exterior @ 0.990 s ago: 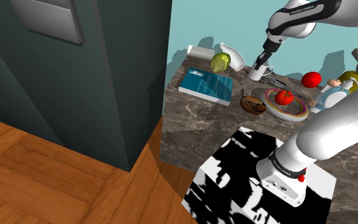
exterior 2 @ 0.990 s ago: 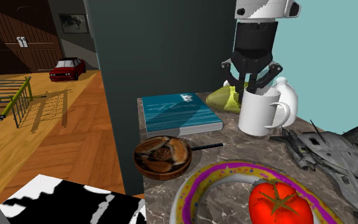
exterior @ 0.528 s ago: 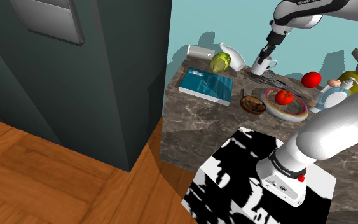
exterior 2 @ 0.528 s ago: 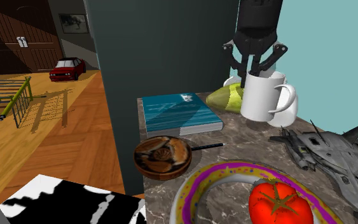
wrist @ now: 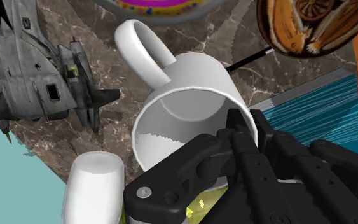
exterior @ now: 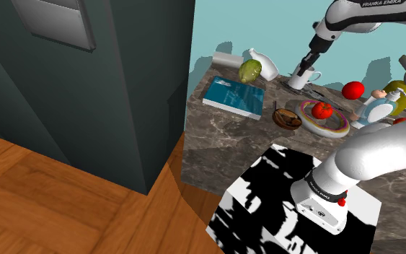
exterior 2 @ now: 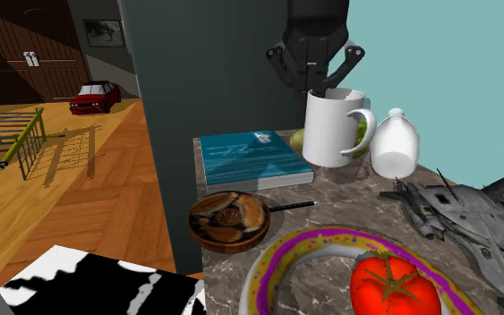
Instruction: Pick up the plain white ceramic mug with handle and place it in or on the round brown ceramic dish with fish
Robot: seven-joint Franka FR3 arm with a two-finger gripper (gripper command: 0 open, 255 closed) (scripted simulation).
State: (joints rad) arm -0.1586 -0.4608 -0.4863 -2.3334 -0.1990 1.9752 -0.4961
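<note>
We see the white mug (exterior 2: 333, 126) hanging from the gripper (exterior 2: 322, 90), apparently clear of the marble counter (exterior 2: 344, 210). Its mouth faces up and its handle points to the second exterior view's right. The gripper is pinched onto the mug's rim opposite the handle. In the wrist view one finger sits inside the wall and one outside, so the gripper (wrist: 240, 125) has the white mug (wrist: 187, 105) clamped.

In the shoulder view the white mug (exterior: 300, 78) is at the back of the counter near the teal wall, under the gripper (exterior: 308, 63).

The brown dish (exterior 2: 229, 219) rests on the counter near its front edge, well apart from the mug. It also shows in the shoulder view (exterior: 288, 117) and the wrist view (wrist: 311, 22).

- A thin black stick (exterior 2: 289, 206) lies just beside the dish.
- A teal book (exterior 2: 252, 159) lies flat to the shoulder view's left of the dish and the mug.
- A white bottle (exterior 2: 394, 143) stands just beside the mug's handle.
- A grey model jet (exterior 2: 463, 217) lies on the counter to the second exterior view's right.
- A plate with a purple and yellow rim (exterior 2: 277, 259) holds a red tomato (exterior 2: 393, 285), next to the dish.
- A dark cabinet (exterior: 107, 86) stands against the counter on the shoulder view's left.
</note>
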